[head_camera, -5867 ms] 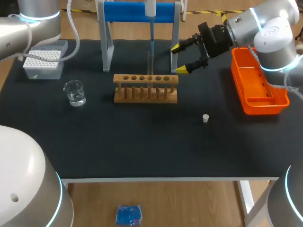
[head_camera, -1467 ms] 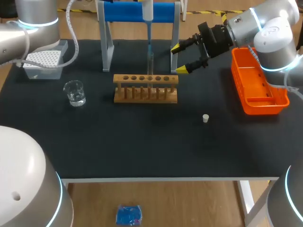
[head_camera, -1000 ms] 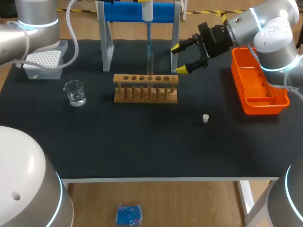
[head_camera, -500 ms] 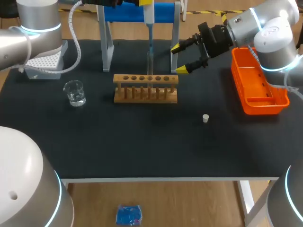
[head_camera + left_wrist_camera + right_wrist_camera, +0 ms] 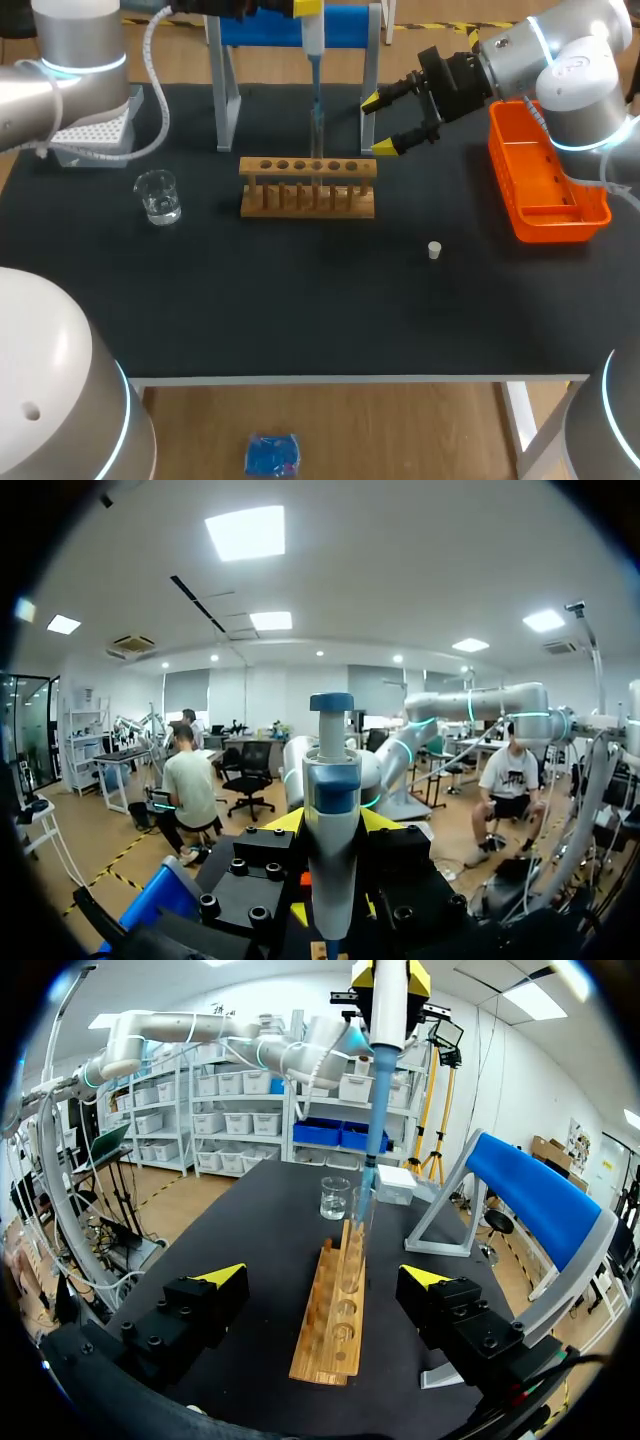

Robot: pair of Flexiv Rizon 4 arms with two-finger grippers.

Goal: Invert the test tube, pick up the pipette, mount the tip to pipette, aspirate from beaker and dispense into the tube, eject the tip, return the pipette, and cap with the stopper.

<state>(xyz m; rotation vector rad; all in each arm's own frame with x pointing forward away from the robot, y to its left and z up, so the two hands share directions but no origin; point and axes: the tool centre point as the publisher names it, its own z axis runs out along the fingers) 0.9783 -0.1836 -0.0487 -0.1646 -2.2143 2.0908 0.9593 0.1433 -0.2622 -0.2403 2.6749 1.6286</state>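
Head overhead; wrists close (sharing pipette (image 5: pixel 330 810)).

1. The left arm (image 5: pixel 70 60) comes in from the left and stretches across the far side, with its wrist held high.
2. The left gripper (image 5: pixel 333 825) has both yellow tips pressed against a pipette (image 5: pixel 331 770) from two sides and holds it upright.
3. The right arm (image 5: pixel 560 60) enters from the right, its wrist pointing sideways towards the middle.
4. The right gripper (image 5: pixel 379 124) hangs in the air with its fingers spread wide apart.

Orange basket (image 5: pixel 555 226), blue-barred stand (image 5: pixel 345 26), pale wooden rack (image 5: pixel 308 168), black table (image 5: pixel 300 300), white stopper (image 5: pixel 434 250)
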